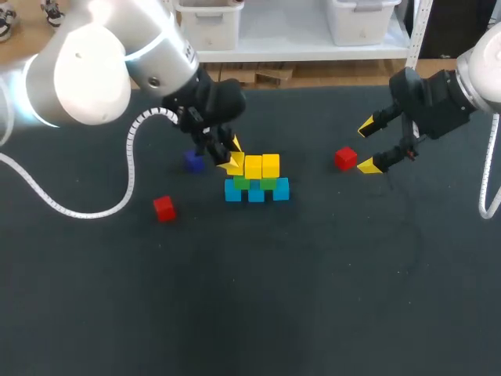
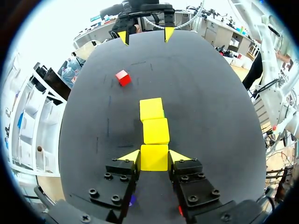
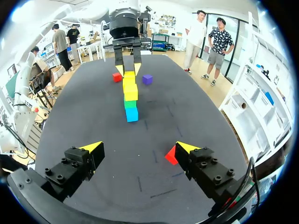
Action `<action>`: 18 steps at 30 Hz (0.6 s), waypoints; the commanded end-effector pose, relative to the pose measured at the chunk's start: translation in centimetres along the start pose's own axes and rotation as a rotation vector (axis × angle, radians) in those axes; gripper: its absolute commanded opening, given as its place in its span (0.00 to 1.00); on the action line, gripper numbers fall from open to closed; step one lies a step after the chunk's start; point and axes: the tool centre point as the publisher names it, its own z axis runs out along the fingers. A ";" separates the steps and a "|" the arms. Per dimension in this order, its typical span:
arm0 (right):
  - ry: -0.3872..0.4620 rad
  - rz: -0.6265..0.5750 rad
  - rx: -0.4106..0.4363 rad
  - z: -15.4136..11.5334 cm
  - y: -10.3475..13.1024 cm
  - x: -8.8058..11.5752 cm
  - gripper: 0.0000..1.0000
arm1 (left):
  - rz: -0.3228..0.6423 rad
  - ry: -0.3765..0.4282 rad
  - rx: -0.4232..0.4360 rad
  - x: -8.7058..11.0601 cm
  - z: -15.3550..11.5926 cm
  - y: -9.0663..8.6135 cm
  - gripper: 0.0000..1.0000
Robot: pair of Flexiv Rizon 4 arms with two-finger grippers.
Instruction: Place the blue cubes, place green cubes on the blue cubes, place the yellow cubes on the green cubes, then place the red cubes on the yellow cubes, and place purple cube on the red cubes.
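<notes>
My left jaws are clenched on a yellow cube (image 2: 154, 157), one tip on each side. It sits at the end of the yellow row, in line with the other two yellow cubes (image 1: 262, 165), over the green cubes (image 1: 268, 183) and blue cubes (image 1: 257, 192). The stack stands mid-worktop (image 1: 313, 298), toward the far edge. I judge this to be the close of the yellow layer, with this cube either seated or all but seated.

My right jaws are released and hover low toward the right edge. One red cube (image 1: 345, 158) lies on the worktop, below and ahead of the tips and not gripped. The second red cube (image 1: 163, 208) lies well apart toward the left edge, and the purple cube (image 1: 193, 161) is just beyond my left jaws.

Next I should let go on the left and lift straight up without nudging the row. Then the right jaws should centre on their red cube before closing.
</notes>
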 end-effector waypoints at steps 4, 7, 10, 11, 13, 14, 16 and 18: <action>-0.003 -0.001 -0.002 0.1 -0.1 0.0 1.00 | 0.002 0.000 0.009 0.0 0.2 0.3 0.00; -0.003 -0.001 -0.002 0.1 -0.1 0.0 1.00 | 0.002 0.000 0.013 0.0 0.2 0.3 0.00; -0.003 -0.001 -0.002 0.1 -0.1 0.0 1.00 | 0.003 0.000 0.015 0.0 0.3 0.2 0.00; -0.003 -0.001 -0.002 0.1 -0.1 0.0 1.00 | 0.003 0.000 0.016 0.0 0.3 0.3 0.00; -0.003 -0.001 -0.002 0.1 -0.1 0.0 1.00 | 0.003 0.001 0.017 0.0 0.3 0.3 0.00; -0.003 -0.001 -0.002 0.1 -0.1 0.0 1.00 | 0.002 0.001 0.017 0.1 0.3 0.2 0.02; -0.003 -0.001 -0.002 0.1 -0.1 0.0 1.00 | 0.001 0.001 0.018 0.1 0.3 0.2 0.08; -0.003 -0.001 -0.002 0.1 -0.1 0.0 1.00 | 0.001 0.002 0.018 0.1 0.3 0.2 0.14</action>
